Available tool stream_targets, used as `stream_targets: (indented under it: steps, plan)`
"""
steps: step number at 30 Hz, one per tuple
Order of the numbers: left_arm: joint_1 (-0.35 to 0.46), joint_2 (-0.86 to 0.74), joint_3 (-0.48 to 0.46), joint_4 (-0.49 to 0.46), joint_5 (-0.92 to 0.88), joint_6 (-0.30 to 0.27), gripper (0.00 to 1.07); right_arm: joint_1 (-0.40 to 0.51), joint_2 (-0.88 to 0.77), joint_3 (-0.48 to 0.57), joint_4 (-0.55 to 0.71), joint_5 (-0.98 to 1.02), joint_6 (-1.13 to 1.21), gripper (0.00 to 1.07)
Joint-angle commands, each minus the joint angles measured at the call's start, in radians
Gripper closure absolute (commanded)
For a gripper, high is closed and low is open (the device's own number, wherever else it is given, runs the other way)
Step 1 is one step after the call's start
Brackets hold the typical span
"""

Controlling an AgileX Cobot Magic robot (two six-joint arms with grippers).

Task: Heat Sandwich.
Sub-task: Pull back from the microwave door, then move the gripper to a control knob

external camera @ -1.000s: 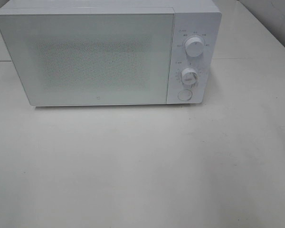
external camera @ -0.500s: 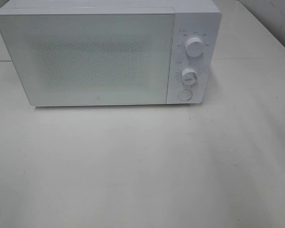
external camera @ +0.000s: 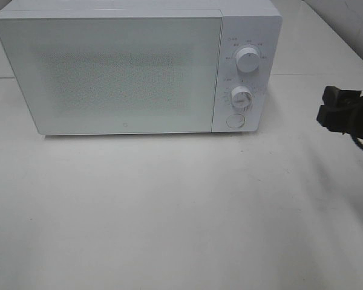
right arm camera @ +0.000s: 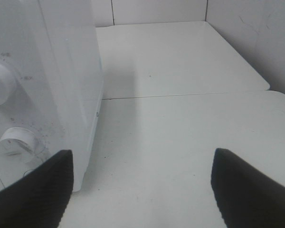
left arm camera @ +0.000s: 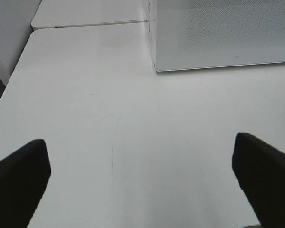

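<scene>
Beside the microwave [external camera: 121,72], right hand [external camera: 327,106] spread wide, empty; left hand [left arm camera: 140,156] likewise.

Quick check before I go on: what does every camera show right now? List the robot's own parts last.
microwave: 1, white, at the back of the table, door shut
upper knob: 1, white, on the microwave's right panel
lower knob: 1, white, below the upper knob
button: 1, white, round, under the lower knob
table: white, joined tops, under and around the microwave
sandwich: 0, in no view
left gripper: 1, black, open, over bare table, seen only by its wrist camera
right gripper: 1, black, open, right of the microwave
</scene>
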Motion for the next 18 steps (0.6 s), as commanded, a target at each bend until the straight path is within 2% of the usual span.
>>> stream_targets:
  steps: [1,2,9,18]
  plan:
    - [0.001,-0.028,0.003,-0.003,0.003,-0.002,0.03,0.092,0.051,-0.001,0.075,-0.114,-0.032,0.31]
    - [0.001,-0.028,0.003,-0.003,0.003,-0.002,0.03,0.147,0.085,-0.007,0.111,-0.155,-0.032,0.31]
    - [0.001,-0.028,0.003,-0.003,0.003,-0.002,0.03,0.277,0.197,-0.071,0.201,-0.212,-0.049,0.31]
    - [0.001,-0.028,0.003,-0.003,0.003,-0.002,0.03,0.347,0.325,-0.173,0.221,-0.252,-0.061,0.31]
